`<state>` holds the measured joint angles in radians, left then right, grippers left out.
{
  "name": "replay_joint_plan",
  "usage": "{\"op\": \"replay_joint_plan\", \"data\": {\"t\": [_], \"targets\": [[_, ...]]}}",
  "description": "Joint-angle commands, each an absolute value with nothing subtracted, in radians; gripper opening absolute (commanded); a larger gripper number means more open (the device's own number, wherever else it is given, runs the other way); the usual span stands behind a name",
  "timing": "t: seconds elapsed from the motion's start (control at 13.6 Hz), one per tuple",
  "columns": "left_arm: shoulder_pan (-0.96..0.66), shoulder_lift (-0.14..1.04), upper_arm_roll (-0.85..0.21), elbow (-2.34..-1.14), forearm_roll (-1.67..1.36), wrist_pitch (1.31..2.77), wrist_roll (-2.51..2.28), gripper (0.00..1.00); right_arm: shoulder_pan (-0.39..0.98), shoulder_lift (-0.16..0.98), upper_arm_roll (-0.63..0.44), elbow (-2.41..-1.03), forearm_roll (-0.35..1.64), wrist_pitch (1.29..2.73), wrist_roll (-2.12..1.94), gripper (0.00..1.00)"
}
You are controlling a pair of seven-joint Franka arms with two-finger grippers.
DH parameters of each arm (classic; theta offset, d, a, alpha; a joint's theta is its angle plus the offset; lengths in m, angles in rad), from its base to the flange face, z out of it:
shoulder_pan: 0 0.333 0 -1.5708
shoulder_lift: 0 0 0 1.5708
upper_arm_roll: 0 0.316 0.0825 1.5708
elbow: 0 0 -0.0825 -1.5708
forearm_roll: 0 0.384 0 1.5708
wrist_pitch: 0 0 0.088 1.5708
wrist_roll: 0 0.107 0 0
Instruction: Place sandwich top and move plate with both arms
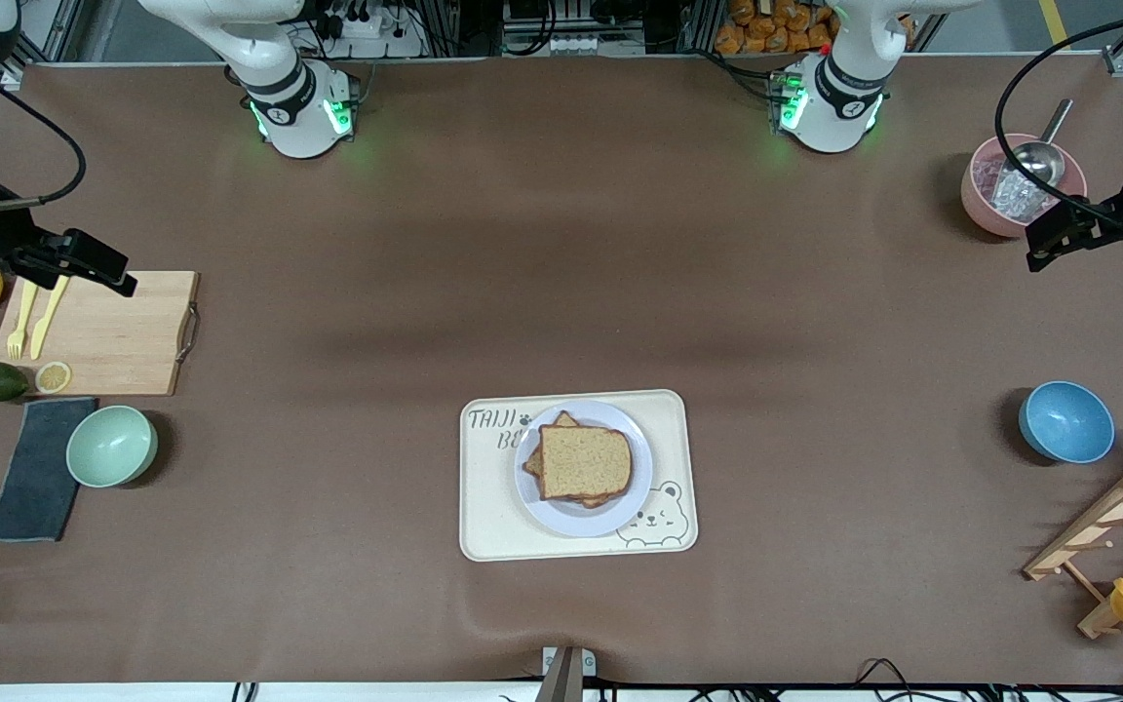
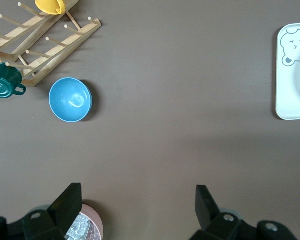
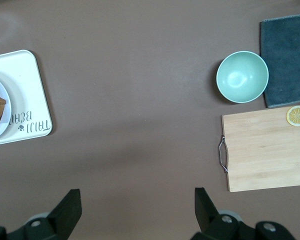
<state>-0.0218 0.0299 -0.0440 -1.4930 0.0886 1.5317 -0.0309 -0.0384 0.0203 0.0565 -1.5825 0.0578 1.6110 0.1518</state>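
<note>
sandwich top (image 1: 585,462) on plate (image 1: 561,514), plate on tray (image 1: 484,531)

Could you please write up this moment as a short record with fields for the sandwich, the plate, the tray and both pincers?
sandwich top: tan bread slice lying flat on the stack, on the plate
plate: pale round plate resting on the tray
tray: cream bear tray near the table's middle, toward the front camera
left pincer: open, empty, up over the pink cup at the left arm's end
right pincer: open, empty, up by the cutting board at the right arm's end
</note>
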Motion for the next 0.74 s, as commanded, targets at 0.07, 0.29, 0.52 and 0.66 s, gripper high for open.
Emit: {"op": "replay_joint_plan", "data": {"t": [0.07, 0.29, 0.52, 0.66], "targets": [[-0.015, 0.040, -0.031, -1.480, 0.034, 1.497, -0.032, 1.00, -0.040, 0.026, 0.060, -1.569, 0.041, 1.600, 0.170, 1.00], [-0.014, 0.031, -0.037, -1.493, 0.025, 1.496, -0.032, 1.00, -0.038, 0.026, 0.060, -1.568, 0.043, 1.601, 0.170, 1.00], [-0.015, 0.035, -0.037, -1.491, -0.012, 1.494, -0.047, 1.00, -0.040, 0.026, 0.060, -1.568, 0.043, 1.601, 0.170, 1.00], [-0.018, 0.037, -0.038, -1.483, -0.006, 1.494, -0.044, 1.00, -0.040, 0.026, 0.060, -1.566, 0.044, 1.600, 0.170, 1.00]]}}
